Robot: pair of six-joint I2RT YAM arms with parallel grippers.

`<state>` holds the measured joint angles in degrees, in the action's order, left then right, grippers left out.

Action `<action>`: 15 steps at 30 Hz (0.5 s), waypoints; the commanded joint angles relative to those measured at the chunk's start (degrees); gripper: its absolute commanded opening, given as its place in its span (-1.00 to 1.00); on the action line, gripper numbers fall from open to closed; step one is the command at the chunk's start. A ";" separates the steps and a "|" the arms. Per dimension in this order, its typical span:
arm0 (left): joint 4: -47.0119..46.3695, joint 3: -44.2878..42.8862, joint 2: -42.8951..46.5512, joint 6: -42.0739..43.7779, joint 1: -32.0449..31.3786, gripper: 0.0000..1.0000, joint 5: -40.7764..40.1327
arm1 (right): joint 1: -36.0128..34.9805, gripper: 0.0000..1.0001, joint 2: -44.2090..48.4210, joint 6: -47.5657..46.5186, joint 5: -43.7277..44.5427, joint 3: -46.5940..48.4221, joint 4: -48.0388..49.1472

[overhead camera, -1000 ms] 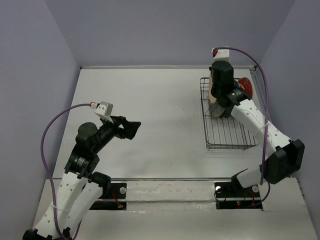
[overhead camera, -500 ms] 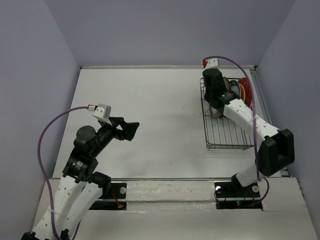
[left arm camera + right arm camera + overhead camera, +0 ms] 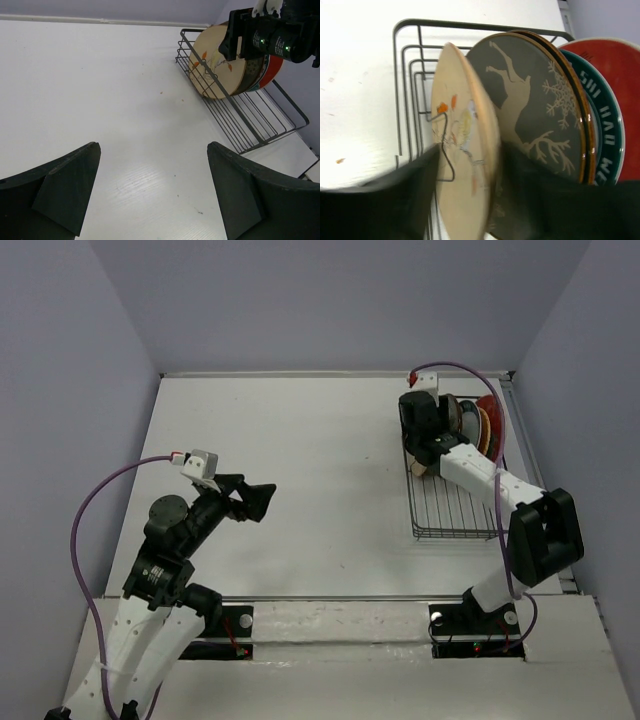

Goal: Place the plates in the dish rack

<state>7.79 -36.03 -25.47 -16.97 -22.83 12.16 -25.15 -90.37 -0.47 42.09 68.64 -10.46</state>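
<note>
The black wire dish rack (image 3: 455, 515) stands at the back right, with several plates upright in its far end. The cream plate with the branch (image 3: 462, 165) is frontmost and leans against the grey deer plate (image 3: 530, 115). Behind those stand an orange plate (image 3: 572, 75), a teal plate (image 3: 605, 130) and a red plate (image 3: 615, 70). My right gripper (image 3: 470, 150) straddles the cream plate's rim with its jaws parted, one blurred finger on each side. My left gripper (image 3: 262, 498) hangs open and empty over the table's left half, far from the rack (image 3: 240, 125).
The near half of the rack (image 3: 405, 85) holds bare wires with no plates. The right wall runs close behind the rack. White tabletop (image 3: 100, 90) stretches between the two arms.
My right wrist has swung down and leftwards at the rack's far end, and its jaws have parted around the cream plate, which now leans on the deer plate. The left arm barely shifted.
</note>
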 commanded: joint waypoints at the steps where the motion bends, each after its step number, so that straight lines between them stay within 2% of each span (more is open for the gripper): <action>1: -1.38 0.52 0.25 0.98 -0.20 0.98 -0.91 | -0.52 0.55 5.62 5.65 0.19 -1.05 4.39; 4: -1.46 0.52 0.43 0.89 -0.20 0.98 -1.79 | -0.52 0.99 9.14 6.44 -0.86 -0.88 2.74; 9: -1.20 0.35 -0.80 0.36 -0.11 0.98 -3.55 | -0.52 0.99 19.33 9.52 -7.10 1.14 -3.24; 15: -0.85 -0.88 -1.60 0.10 -0.02 0.98 -6.80 | -0.52 0.99 34.19 11.10 -13.51 -0.96 -4.75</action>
<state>8.10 -36.03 -26.83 -17.04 -22.81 8.12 -25.21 -64.23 8.01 33.76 67.37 -14.22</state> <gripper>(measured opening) 0.990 0.995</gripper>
